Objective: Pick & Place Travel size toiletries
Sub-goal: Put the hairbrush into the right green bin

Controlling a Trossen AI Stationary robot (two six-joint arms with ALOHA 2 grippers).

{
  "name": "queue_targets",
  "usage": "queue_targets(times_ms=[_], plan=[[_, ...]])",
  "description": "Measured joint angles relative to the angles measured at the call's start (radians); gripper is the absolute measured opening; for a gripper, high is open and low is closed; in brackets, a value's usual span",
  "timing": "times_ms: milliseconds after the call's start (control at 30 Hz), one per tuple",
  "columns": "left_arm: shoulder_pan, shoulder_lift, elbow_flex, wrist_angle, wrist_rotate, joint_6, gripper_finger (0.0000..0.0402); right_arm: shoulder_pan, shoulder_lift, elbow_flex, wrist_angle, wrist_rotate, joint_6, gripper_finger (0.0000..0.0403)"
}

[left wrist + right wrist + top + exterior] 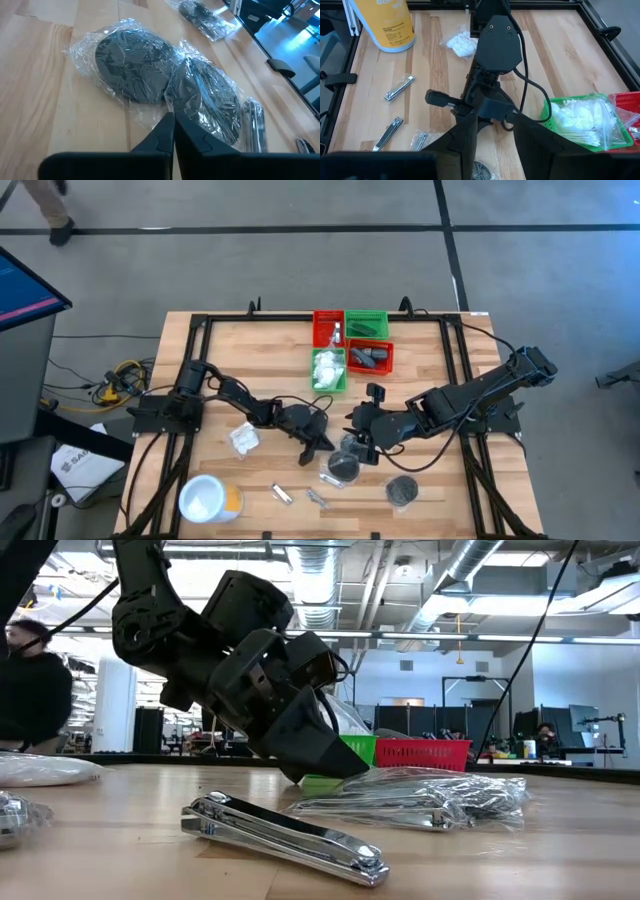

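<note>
Now left end effector (173,131) low at surface (250,360) centre, fingers pressed together, tips at clear wrap edge of two black discs (135,62), nothing visibly gripped. Right end effector (492,131) near, fingers apart, empty. White packet (243,438) on surface beside left arm.

Left claw (322,442) reaches toward the counter's middle, tilted down near the surface, fingers pressed together. Right claw (358,442) faces it from the right, just beside it, fingers parted.
</note>
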Motion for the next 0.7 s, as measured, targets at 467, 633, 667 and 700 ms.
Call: queue_targets(times_ms=[467,633,667,700], plan=[[-0.013,-0.12,-0.005,-0.139,-0.05,0.015,0.0,0.0,0.0,0.0,-0.001,0.0,0.0,0.0118],[-0.013,-0.181,-0.005,-0.134,-0.052,0.036,0.0,0.0,0.0,0.0,0.0,0.0,0.0,0.0118],[-0.013,-0.195,-0.005,-0.136,-0.053,0.037,0.0,0.0,0.0,0.0,-0.001,0.0,0.0,0.0118],[-0.013,-0.214,-0.005,-0.142,-0.054,0.042,0.0,0.0,0.0,0.0,0.0,0.0,0.0,0.0118]])
